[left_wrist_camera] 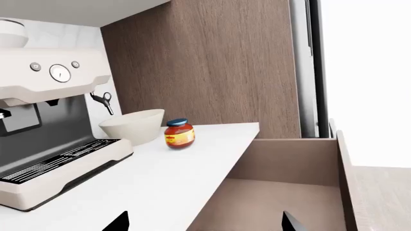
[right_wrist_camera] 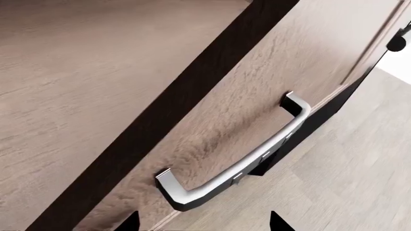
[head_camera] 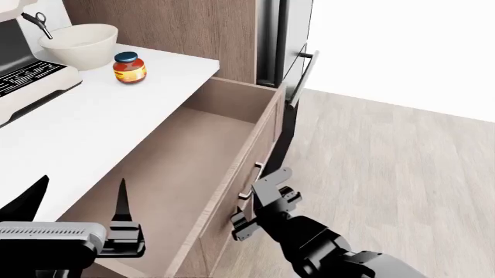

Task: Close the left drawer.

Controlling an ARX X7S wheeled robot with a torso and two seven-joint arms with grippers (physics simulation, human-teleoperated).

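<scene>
The left drawer [head_camera: 185,156] stands pulled far out from under the white counter [head_camera: 85,127], and its plain wooden inside is empty. It also shows in the left wrist view [left_wrist_camera: 282,202]. Its front panel [right_wrist_camera: 257,86] carries a metal bar handle [right_wrist_camera: 237,159], seen in the head view [head_camera: 253,174] too. My right gripper [head_camera: 249,202] is open just in front of that handle, outside the drawer; its tips straddle empty air below the handle in the right wrist view [right_wrist_camera: 204,224]. My left gripper [head_camera: 77,200] is open and empty above the counter edge and the drawer's near end, as its wrist view [left_wrist_camera: 204,224] also shows.
On the counter stand an espresso machine [head_camera: 23,69], a cream bowl [head_camera: 81,43] and a red jar with a blue lid [head_camera: 128,68]. A tall wood cabinet [left_wrist_camera: 205,62] rises behind the drawer. A dark appliance with a bar handle [head_camera: 298,75] stands beside it. Wood floor [head_camera: 386,162] lies to the right.
</scene>
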